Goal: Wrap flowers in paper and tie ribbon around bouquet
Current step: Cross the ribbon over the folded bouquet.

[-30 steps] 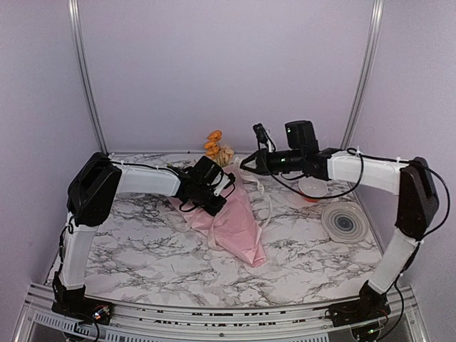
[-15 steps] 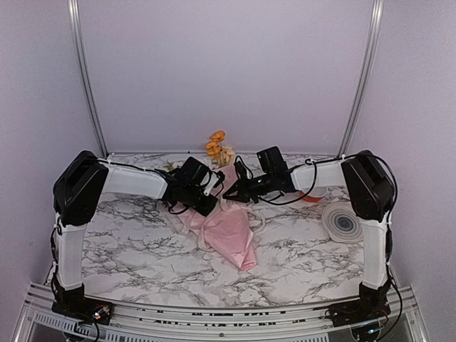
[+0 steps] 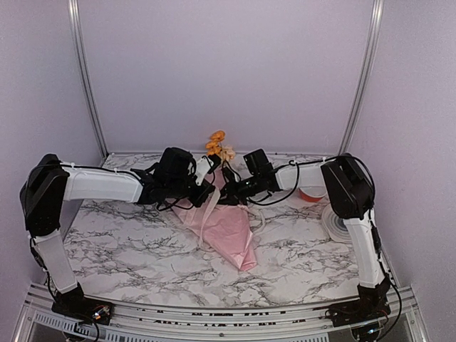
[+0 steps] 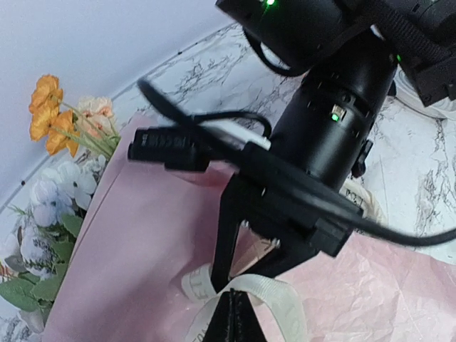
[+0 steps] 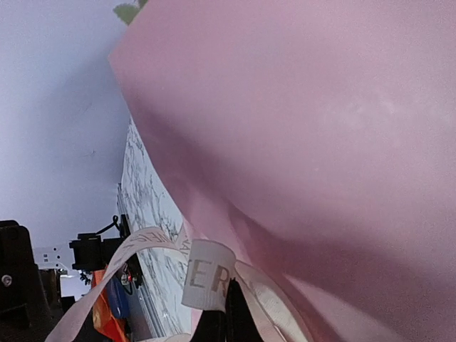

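The bouquet lies on the marble table, a pink paper [image 3: 229, 229] cone with its tip toward me and the orange flowers [image 3: 215, 144] at the far end. Both grippers meet over the cone's upper part: my left gripper [image 3: 211, 191] and my right gripper [image 3: 227, 188], tips almost touching. In the left wrist view my left gripper [image 4: 233, 301] is shut on the cream ribbon [image 4: 274, 293], with the right gripper [image 4: 221, 283] pinching the same band just beyond it. Orange and white flowers [image 4: 51, 114] stick out of the paper [image 4: 142, 235]. In the right wrist view my right gripper [image 5: 229, 303] is shut on the lettered ribbon [image 5: 206, 274] beside the paper [image 5: 320, 142].
A small red-and-white bowl [image 3: 312, 194] sits at the back right. A round ringed plate [image 3: 333, 219] lies beside it, partly behind the right arm. Loose ribbon ends trail over the cone [image 3: 206, 217]. The back wall stands just behind the flowers.
My right gripper came down and left from above the paper's upper right edge to the bouquet. The left arm's elbow swung out to the left. The cone shifted slightly left.
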Robot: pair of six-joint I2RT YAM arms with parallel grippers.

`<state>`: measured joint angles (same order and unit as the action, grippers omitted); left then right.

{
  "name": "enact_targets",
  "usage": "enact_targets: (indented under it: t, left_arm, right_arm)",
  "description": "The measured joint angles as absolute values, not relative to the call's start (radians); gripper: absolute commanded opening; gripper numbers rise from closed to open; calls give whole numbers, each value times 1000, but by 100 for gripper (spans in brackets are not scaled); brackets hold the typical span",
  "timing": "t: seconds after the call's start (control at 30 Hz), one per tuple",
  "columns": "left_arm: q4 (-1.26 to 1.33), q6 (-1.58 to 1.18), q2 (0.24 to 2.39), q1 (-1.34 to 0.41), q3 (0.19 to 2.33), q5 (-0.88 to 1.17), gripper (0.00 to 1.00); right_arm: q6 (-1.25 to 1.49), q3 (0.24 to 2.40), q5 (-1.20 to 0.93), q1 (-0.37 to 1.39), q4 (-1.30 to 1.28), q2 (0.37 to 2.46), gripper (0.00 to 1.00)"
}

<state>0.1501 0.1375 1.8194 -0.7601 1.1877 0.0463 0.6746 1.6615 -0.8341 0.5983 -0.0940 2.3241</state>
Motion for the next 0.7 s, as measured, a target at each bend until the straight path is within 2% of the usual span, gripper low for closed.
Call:
enact_targets:
  t: [0.1,0.37,0.7]
  left_arm:
    - [168,178,1817,-765,1206,65,0]
    - [184,236,1883,-766,1309,106,0]
    - [163,207,2088,-766,1415,51,0]
  right_arm:
    - [658,1651,-879,620,-90,2324,2]
    - [633,1556,-912,620,-94,2302,30]
    - [715,1414,-863,559,15,2125,31]
